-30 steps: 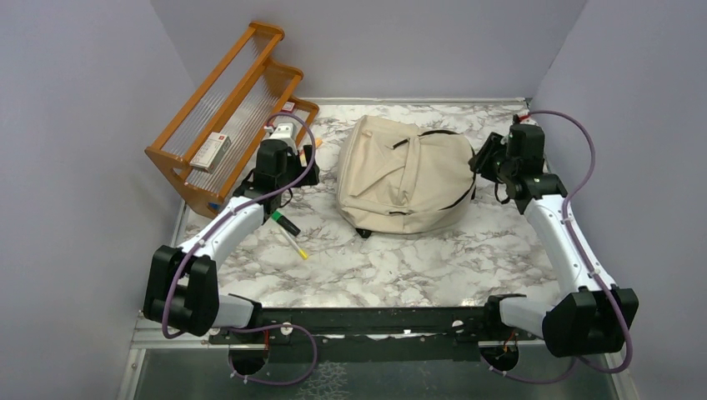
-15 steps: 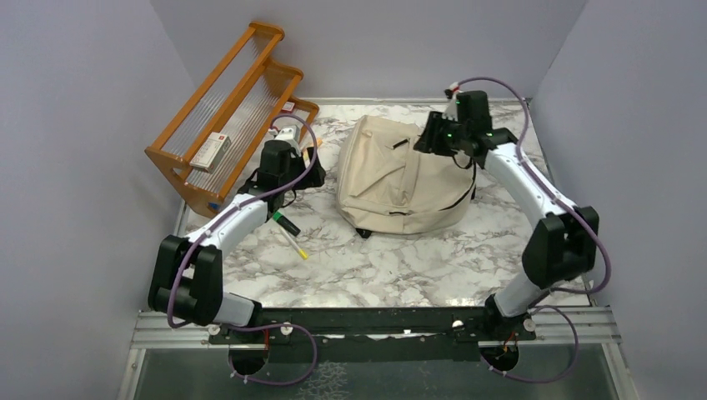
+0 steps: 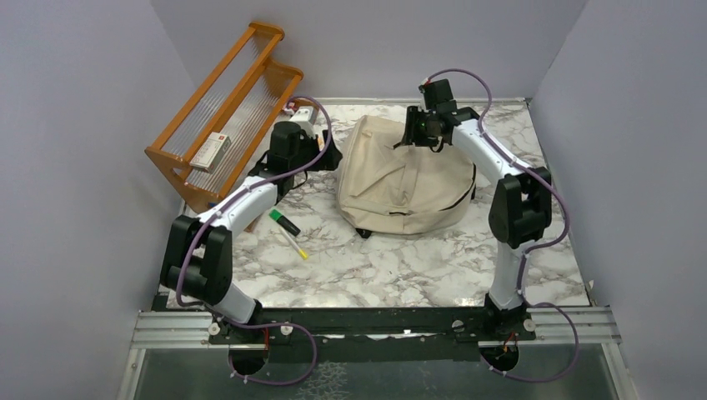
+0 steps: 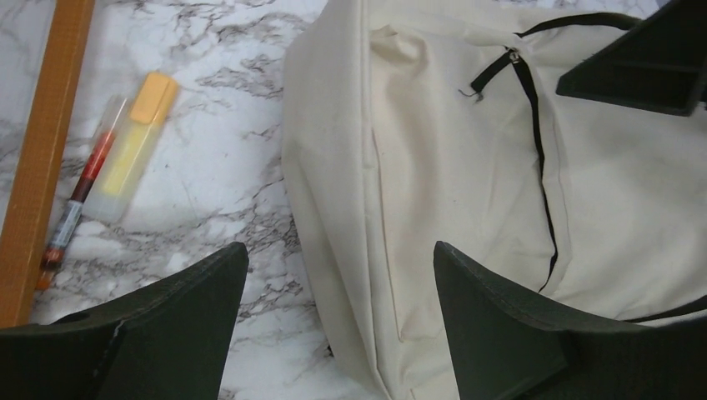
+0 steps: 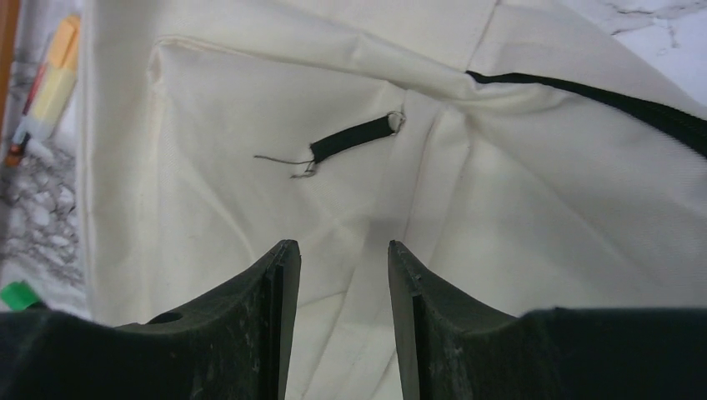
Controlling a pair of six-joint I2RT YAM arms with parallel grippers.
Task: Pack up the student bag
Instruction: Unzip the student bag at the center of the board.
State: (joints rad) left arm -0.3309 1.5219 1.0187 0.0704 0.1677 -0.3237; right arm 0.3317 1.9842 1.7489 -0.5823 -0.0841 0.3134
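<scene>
Right gripper (image 5: 338, 250), half parted and empty, is hovering over the zipper pull (image 5: 350, 138) on the student bag (image 3: 400, 179), probably to open it. The bag is lying mid-table (image 3: 417, 267), and the left gripper (image 4: 338, 247) is standing wide open at its left edge.

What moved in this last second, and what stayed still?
The right gripper swung from the right side of the student bag to above its far top, jaws apart near the black zipper pull, holding nothing. The left gripper edged toward the bag's left edge, open and empty. The bag, the green marker and the wooden rack stayed put.
</scene>
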